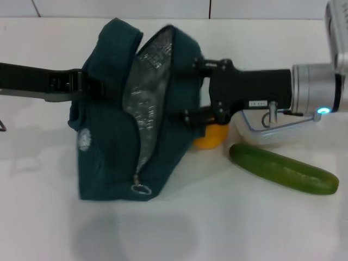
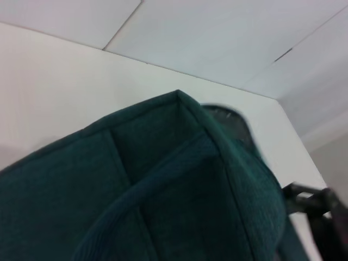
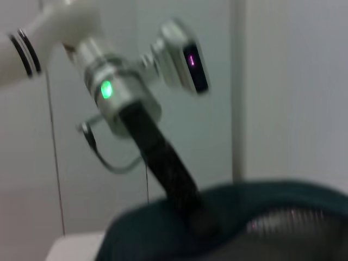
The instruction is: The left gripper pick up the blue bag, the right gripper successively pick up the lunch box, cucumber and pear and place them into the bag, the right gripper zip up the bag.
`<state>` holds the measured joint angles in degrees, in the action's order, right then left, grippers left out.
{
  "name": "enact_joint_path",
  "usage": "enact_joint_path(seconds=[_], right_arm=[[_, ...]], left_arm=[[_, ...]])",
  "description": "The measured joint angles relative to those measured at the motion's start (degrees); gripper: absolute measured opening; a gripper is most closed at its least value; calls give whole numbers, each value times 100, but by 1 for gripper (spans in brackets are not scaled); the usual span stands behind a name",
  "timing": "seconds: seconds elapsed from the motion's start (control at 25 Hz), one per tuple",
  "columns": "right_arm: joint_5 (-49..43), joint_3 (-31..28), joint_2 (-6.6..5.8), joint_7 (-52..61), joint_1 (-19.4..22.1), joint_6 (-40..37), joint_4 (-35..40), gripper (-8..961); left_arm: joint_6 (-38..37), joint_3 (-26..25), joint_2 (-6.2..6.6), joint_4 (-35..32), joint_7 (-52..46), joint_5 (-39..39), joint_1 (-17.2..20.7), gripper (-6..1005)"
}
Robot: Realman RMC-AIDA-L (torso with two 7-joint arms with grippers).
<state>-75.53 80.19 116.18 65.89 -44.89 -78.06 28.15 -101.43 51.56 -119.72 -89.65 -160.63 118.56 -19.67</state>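
Observation:
The blue bag (image 1: 109,152) stands on the white table, its zipper open and silver foil lining (image 1: 147,92) showing. My left gripper (image 1: 91,85) reaches in from the left and is shut on the bag's upper edge. My right gripper (image 1: 193,90) comes from the right with its fingers spread open against the bag's right side, holding nothing. The pear (image 1: 213,137) lies just under that gripper, partly hidden. Behind the right arm sits the lunch box (image 1: 272,130). The cucumber (image 1: 283,169) lies in front of it. Teal bag fabric (image 2: 163,196) fills the left wrist view.
The zipper's ring pull (image 1: 141,189) hangs low at the bag's front. In the right wrist view the left arm (image 3: 157,147) slants down to the bag's rim (image 3: 163,234). Bare white table (image 1: 217,228) extends in front of the bag.

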Motion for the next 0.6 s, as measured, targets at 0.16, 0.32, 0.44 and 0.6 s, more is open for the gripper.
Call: enact_joint_path(seconds=[0.16,0.32,0.44,0.6], right_arm=[[-30,266,-25,178,158,219,68,867],[-32,284,-32,238,210,303,77,866],[78,261,-33,240,295,256,251,866],[575,247,-51,238,835,245,1013,866]], left_arm=[[0,-22,2,0,-2,-1,28,40],[0,-25,2,0,7,-8,34,40],[1,-24,2,0,17,-9,34,40],[0,-22,4,0,43,-9,39,40]])
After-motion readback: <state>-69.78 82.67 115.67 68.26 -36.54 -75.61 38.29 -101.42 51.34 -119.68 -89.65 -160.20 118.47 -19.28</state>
